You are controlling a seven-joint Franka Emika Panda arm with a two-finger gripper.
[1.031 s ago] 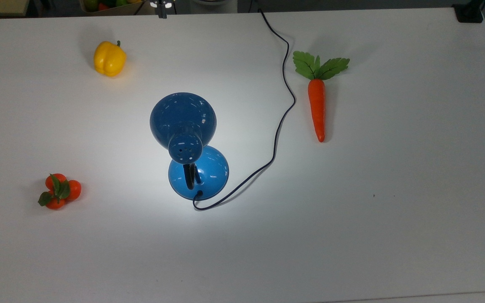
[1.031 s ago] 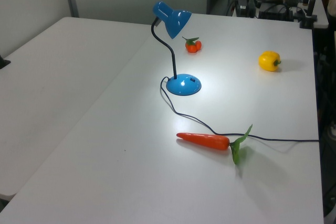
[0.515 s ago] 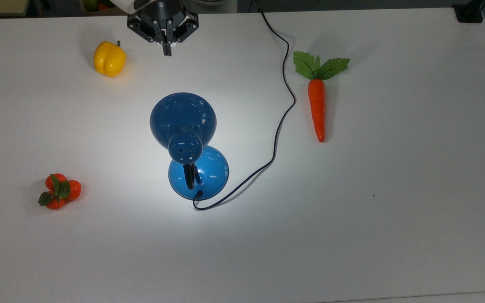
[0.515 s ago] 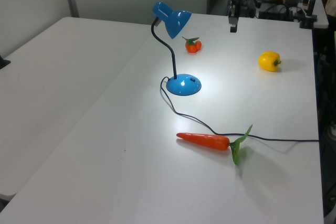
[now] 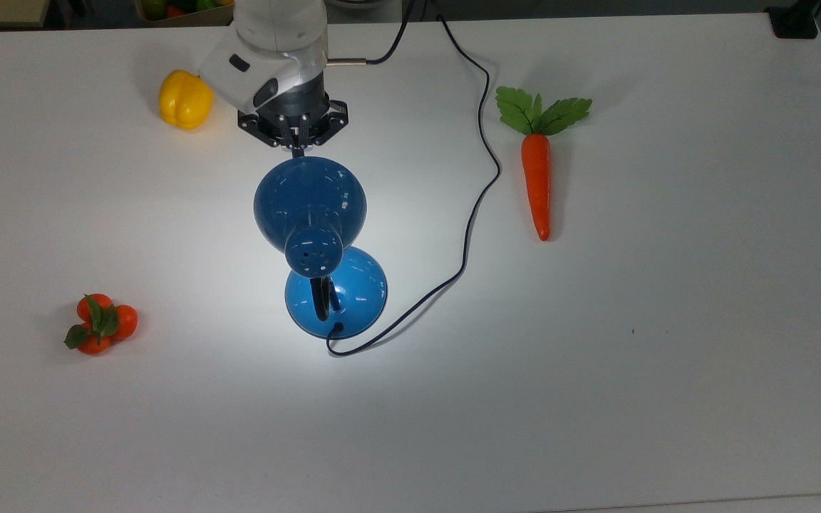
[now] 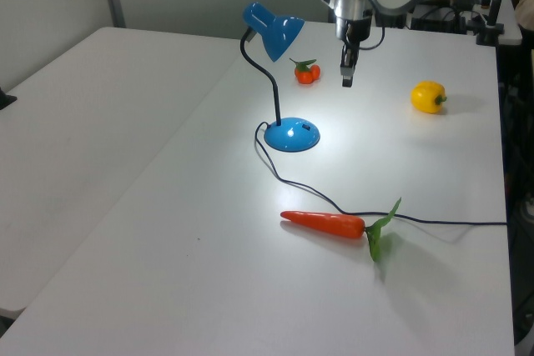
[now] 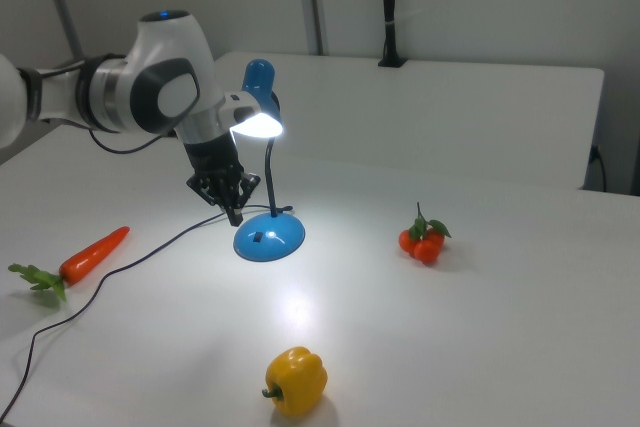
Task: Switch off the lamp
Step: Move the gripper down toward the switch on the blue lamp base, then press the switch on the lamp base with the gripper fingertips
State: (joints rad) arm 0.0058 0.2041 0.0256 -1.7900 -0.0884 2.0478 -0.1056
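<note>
The blue lamp stands mid-table and is lit, with a bright pool of light on the table around its round base (image 5: 353, 288). Its dome shade (image 5: 309, 203) with vent holes sits over the base on a black gooseneck (image 6: 269, 89). The thin dark cord (image 5: 478, 178) runs off to the top view's upper edge. My gripper (image 5: 298, 147) is shut and holds nothing. It points down just beyond the shade's rim on the top view's upper side. In the left view the gripper (image 6: 346, 79) hangs above the table to the right of the shade (image 6: 273, 29). The right view puts the gripper (image 7: 235, 215) just left of the base (image 7: 270, 237).
A yellow pepper (image 5: 184, 100) lies close to the arm on the top view's left. A toy carrot (image 5: 536, 178) lies beyond the cord on the top view's right. A cluster of small tomatoes (image 5: 100, 324) sits at the top view's lower left.
The arm has come in from the top view's upper edge and moved down to the lamp's shade. The lamp has stayed lit and nothing on the table has shifted.
</note>
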